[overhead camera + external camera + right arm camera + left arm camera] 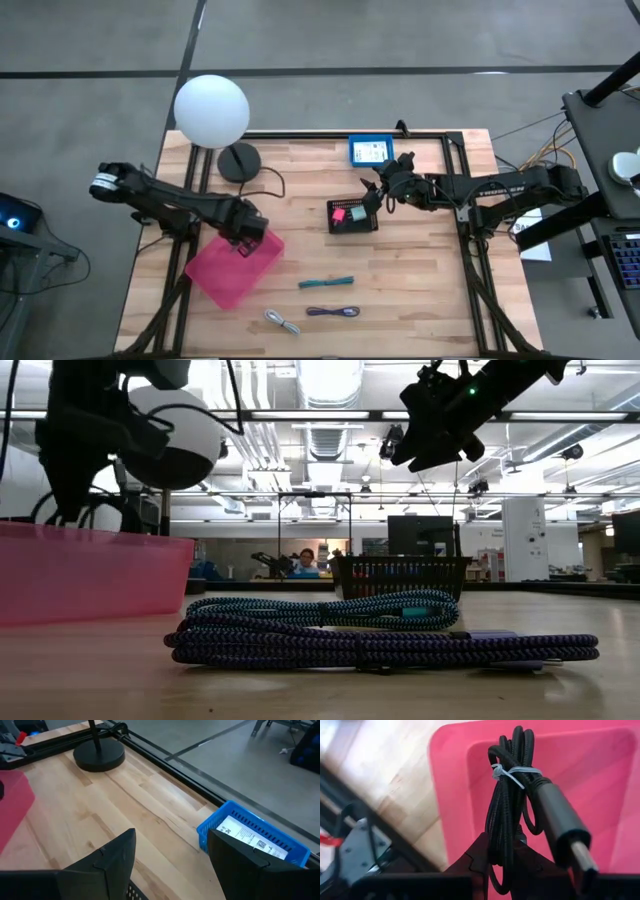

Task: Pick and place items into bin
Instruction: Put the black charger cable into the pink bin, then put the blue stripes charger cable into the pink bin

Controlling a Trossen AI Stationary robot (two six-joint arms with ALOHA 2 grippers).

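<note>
My left gripper (243, 234) hovers over the far edge of the pink bin (235, 266), shut on a black coiled cable (512, 785) bound by a white tie, with a grey plug (560, 827). My right gripper (385, 188) is open above a black mesh basket (353, 216) that holds a pink piece (339, 212) and a green piece (357, 213). A teal cable (326, 283), a purple cable (332, 312) and a grey-white cable (282, 321) lie flat on the table near its front edge. My left gripper pinches the black cable's coiled bundle between its two fingers at the bundle's one end (502, 845). The rest of the coil and its plug stick out past the fingertips, lifted clear over the pink bin's inside (600, 775).
A white globe lamp (212, 110) on a black base (238, 160) stands at the far left of the table. A blue tray (371, 150) with a paper label sits at the far edge, just beyond my right gripper. Black frame rails run along the table's sides.
</note>
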